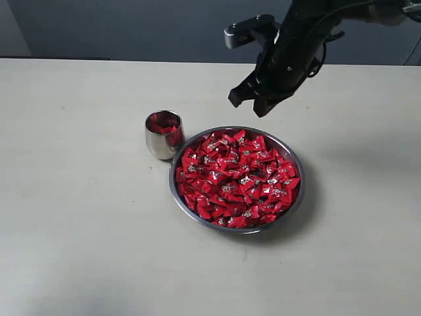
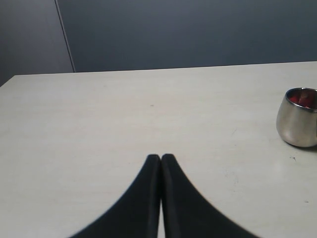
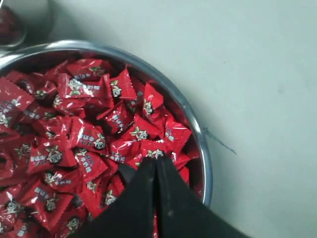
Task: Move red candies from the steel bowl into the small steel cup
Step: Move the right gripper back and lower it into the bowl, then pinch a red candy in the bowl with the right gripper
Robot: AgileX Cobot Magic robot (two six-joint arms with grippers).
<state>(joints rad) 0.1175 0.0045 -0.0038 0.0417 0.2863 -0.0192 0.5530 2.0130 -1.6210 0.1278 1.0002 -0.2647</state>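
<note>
**Lead:** What's closest to your lens?

**Operator:** My right gripper. Its two black fingers are pressed flat together and I see no wrapper between them, so it is closed on nothing. It hangs in the air, clear of everything, with the far edge of the bowl just beneath it.

**Lead:** And the other one?

**Operator:** My left gripper is closed and empty too, high over bare worktop. The cup stands ahead of it, well apart.

**Lead:** Where's the cup from the right gripper?

**Operator:** Below it and off to the left-arm side, right up against the bowl's rim.

**Lead:** How far along are we?

**Operator:** Early, I'd say. There's red inside the cup, so a few pieces look to be in. But the candies are heaped edge to edge in the bowl, so nearly the whole job remains. Neither gripper carries one now.

**Lead:** Anything you can't make out?

**Operator:** I can't count what's in the cup; its wall hides the bottom, and both wrist pictures cut it off at the edge. The wrapper print is too small to read. The left arm is out of the wide shot altogether.
</note>
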